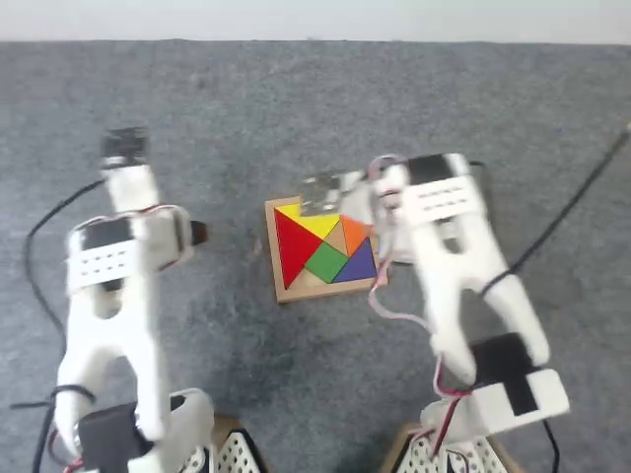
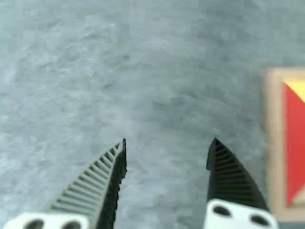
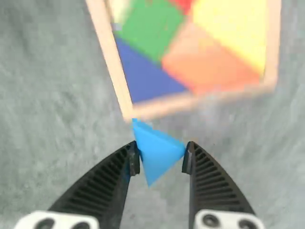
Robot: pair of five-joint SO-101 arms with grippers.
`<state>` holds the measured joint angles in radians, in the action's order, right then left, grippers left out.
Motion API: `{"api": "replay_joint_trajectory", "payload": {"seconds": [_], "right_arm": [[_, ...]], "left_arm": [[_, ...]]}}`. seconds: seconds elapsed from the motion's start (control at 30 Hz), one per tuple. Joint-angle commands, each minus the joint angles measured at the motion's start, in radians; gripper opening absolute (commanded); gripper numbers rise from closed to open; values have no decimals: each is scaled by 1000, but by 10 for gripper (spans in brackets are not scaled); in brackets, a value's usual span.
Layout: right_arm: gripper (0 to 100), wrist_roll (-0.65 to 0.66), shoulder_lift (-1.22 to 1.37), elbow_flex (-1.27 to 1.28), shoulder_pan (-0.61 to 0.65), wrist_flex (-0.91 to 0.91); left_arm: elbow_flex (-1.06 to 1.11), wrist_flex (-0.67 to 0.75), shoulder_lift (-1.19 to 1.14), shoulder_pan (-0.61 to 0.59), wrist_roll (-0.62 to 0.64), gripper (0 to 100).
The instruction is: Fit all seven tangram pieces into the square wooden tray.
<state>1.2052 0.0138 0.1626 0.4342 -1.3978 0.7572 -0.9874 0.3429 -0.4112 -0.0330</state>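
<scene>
The grey, carpet-like tabletop (image 1: 246,108) carries the square wooden tray (image 1: 273,251), which lies flat near its middle, slightly askew

Grey felt-like table cover (image 1: 246,108) across whole work area; pale strip (image 1: 315,20) along far edge.

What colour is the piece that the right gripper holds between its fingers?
Light blue. The triangle piece shows best in the right wrist view.

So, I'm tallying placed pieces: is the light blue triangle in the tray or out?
Out. The right gripper clamps the light blue triangle just outside a corner of the tray, over the grey mat.
</scene>
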Motion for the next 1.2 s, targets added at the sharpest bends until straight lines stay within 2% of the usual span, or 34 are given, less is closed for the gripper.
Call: {"api": "replay_joint_trajectory", "payload": {"seconds": [0.0, 0.13, 0.3, 0.47, 0.63, 0.77, 1.0, 1.17], "right_arm": [[136, -26, -1, -68, 153, 33], [136, -26, 101, -117, 222, 58], [136, -25, 285, -229, 226, 53], [136, -29, 326, -262, 255, 61], [136, -95, 340, -252, 297, 81], [136, -100, 344, -249, 306, 81], [136, -127, 358, -247, 317, 76], [136, -130, 418, -253, 317, 84]], "left_arm": [[-15, 20, 41, -63, -71, 271], [2, 23, 41, -109, -74, 271], [-1, 23, 41, -135, -74, 271], [-4, 37, 41, -143, -74, 271], [-59, 52, 41, -304, -72, 271], [-140, 51, 41, -430, -72, 271], [-177, 51, 41, -456, -68, 271], [-236, 21, 41, -523, -48, 272]]}}
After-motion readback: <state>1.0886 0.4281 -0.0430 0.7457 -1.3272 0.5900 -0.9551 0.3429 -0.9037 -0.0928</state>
